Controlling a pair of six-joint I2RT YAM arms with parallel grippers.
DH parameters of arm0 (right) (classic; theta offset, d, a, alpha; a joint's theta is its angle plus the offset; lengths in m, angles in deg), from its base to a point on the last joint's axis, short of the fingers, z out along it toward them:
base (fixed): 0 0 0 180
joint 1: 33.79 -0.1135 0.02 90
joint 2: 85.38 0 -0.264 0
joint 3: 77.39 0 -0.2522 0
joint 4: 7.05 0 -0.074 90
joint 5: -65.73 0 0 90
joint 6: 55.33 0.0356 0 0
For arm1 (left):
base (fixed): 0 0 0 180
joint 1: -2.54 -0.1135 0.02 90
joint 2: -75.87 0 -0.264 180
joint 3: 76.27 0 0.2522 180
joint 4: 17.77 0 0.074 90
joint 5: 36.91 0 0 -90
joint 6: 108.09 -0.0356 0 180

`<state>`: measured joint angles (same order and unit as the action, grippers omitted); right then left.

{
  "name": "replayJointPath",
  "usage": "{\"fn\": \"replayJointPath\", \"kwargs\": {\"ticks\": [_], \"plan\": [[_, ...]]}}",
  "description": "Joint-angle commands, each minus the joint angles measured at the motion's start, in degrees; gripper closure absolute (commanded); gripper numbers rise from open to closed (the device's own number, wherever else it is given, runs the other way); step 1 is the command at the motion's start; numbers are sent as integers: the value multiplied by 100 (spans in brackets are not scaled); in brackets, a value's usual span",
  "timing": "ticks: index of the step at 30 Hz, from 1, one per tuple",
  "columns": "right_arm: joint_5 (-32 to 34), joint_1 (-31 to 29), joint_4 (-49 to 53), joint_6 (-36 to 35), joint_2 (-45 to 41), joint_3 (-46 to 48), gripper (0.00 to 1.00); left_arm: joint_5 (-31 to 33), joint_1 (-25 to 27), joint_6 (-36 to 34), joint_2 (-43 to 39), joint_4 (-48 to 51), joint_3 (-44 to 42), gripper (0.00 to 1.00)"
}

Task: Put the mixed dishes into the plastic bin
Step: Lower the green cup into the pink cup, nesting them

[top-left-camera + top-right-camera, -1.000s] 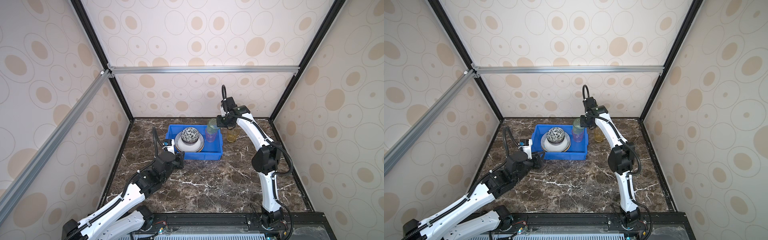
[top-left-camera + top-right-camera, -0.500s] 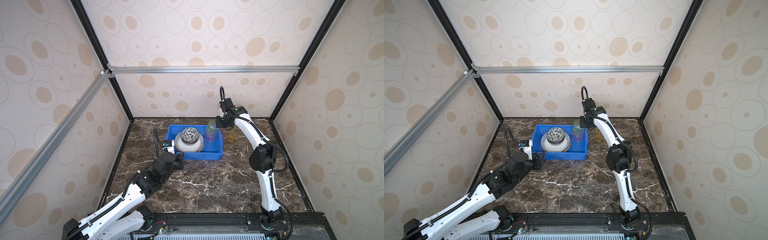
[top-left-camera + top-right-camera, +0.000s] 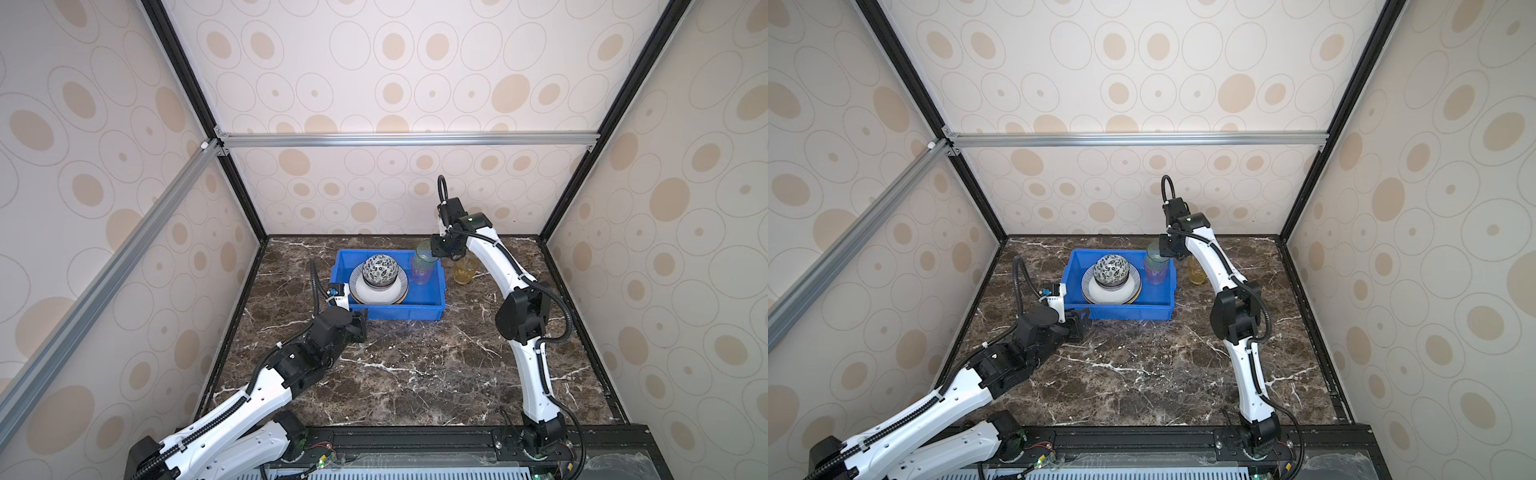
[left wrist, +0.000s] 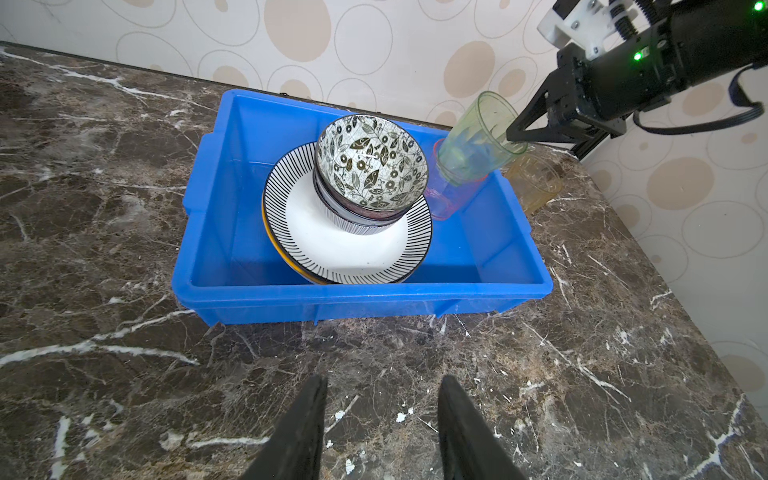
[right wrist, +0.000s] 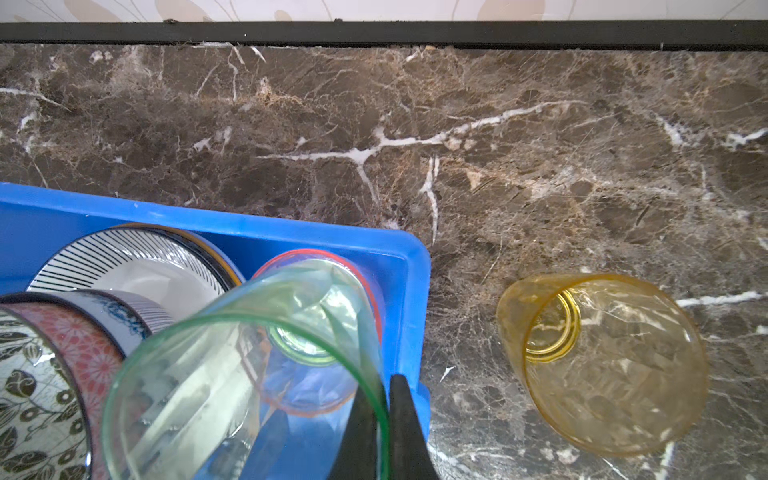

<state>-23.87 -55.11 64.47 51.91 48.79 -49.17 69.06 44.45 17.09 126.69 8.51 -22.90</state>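
Walls [image 3: 395, 83] printed with beige ovals box in a dark marble table [image 3: 415, 365]. Reading a top view as a clock with 12 at the back wall, the bin [image 3: 399, 312] sits at 12 o'clock of the table's middle. Inside it the plates [image 4: 353, 253] lie stacked flat across the middle, striped one on top. The bowls [image 4: 370, 166] nest on them, leaf-patterned one uppermost, a compact pile that leaves the 3 o'clock end free for tall things. There the pink tumbler [image 4: 440, 205] stands upright, close to the end wall. The right gripper [image 5: 382, 390] is clamped on the green tumbler [image 4: 478, 141], one finger inside the rim and one outside, a pinch that suits a thin wall around a wide mouth. The green tumbler is tilted, mouth leaning toward about 2 o'clock, base already inside the pink one's mouth. This looks like nesting to save floor space, and the tilt probably needs straightening before release, or the pair may tip. The yellow tumbler [image 5: 598, 361] stands upright on the table at 3 o'clock of the bin, near its wall but not touching, the only dish I see outside. The left gripper [image 4: 382, 380] hangs over bare marble at 7 o'clock of the bin, jaws apart and empty, seemingly parked out of the way.
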Motion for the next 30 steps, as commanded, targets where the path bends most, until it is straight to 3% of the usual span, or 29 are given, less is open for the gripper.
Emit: {"fn": "replayJointPath", "kwargs": {"ticks": [1,30], "plan": [[74,-48,78,-79,144,-218,100,100,56,24,-11,-47,8,55],[206,-144,183,-159,487,-499,97,91,59,42,-20,-66,-50,55]]}}
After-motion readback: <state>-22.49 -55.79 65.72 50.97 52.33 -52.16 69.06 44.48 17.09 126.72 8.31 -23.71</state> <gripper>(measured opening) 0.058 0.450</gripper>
